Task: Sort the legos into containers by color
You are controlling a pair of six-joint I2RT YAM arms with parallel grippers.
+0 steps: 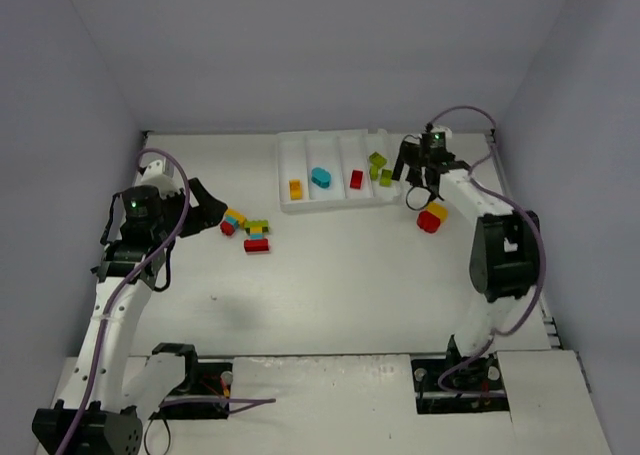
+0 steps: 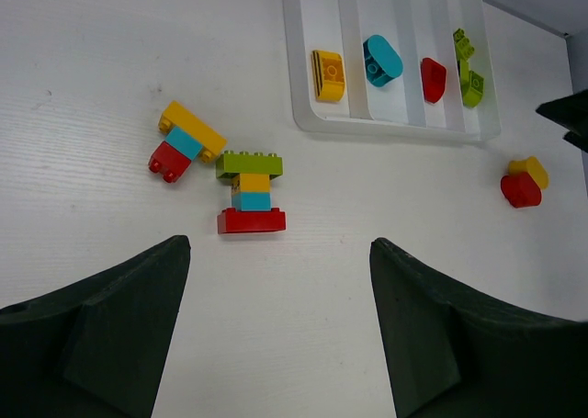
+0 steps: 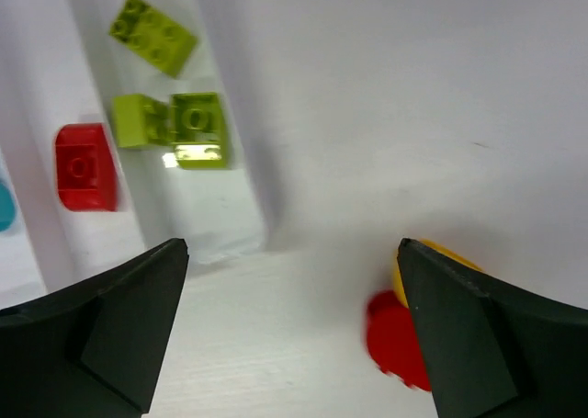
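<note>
Tray [image 1: 330, 206] holds yellow, cyan, red, 3 greens. Left out: multicolour stacks [image 2: 251, 194], red-yellow pair [image 1: 432, 216] (approx half done). L gripper [image 2: 277, 248], R gripper [image 3: 292, 253]: jaws spread, empty.

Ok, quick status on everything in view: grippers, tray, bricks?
Left gripper: open, empty.
Right gripper: open, empty.
Tray: one colour per compartment.
Yellow brick: sorted, in tray.
Cyan brick: sorted, in tray.
Red brick: sorted, in tray.
Green bricks: three, sorted, in tray.
Three-brick stack: joined, loose on table.
Four-brick stack: joined, loose on table.
Red-and-yellow pair: touching, loose beside tray.
</note>
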